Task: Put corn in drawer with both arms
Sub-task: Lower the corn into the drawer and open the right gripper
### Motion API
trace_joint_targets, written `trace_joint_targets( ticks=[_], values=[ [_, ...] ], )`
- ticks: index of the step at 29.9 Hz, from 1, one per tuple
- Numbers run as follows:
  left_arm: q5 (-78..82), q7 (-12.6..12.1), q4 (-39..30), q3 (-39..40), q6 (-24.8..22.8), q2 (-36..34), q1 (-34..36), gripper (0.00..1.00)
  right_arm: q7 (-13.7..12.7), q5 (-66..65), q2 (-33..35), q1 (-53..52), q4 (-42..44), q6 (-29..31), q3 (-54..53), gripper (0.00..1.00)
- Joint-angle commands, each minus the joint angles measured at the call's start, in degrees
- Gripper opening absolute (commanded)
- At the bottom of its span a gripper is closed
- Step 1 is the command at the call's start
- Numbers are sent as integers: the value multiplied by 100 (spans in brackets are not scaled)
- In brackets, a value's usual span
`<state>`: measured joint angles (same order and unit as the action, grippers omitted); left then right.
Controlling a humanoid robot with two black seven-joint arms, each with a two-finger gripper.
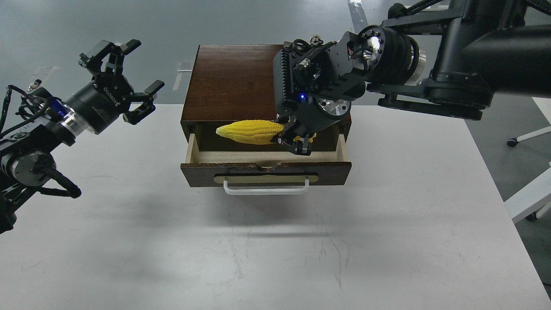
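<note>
The dark wooden box (234,82) stands on the white table (387,224) with its drawer (265,172) pulled open toward me, pale wood showing inside. My right gripper (296,140) is shut on the thick end of the yellow corn (249,131). It holds the cob level over the drawer opening, its point to the left. My left gripper (122,77) is open and empty, in the air to the left of the box, apart from it.
A white bar handle (265,188) juts out from the drawer front. White chair legs (531,129) stand off the table's right edge. Grey floor lies beyond the table's far edge.
</note>
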<state>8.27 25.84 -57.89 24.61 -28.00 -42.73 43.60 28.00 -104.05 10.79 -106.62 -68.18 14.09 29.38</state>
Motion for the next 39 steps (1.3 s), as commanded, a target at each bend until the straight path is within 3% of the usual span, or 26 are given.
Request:
trace_joint_targets(
  ticks=[1, 5, 13, 39],
  values=[
    [0, 0, -3, 0, 0, 1, -1, 98, 0, -1, 11, 27, 15, -3, 103, 0],
    [0, 0, -3, 0, 0, 1, -1, 98, 0, 8, 20, 71, 15, -3, 112, 18],
    [0, 0, -3, 0, 0, 1, -1, 98, 0, 17, 29, 107, 15, -3, 130, 44],
    [0, -17, -3, 0, 0, 19, -1, 98, 0, 17, 37, 98, 15, -3, 129, 54]
  ],
)
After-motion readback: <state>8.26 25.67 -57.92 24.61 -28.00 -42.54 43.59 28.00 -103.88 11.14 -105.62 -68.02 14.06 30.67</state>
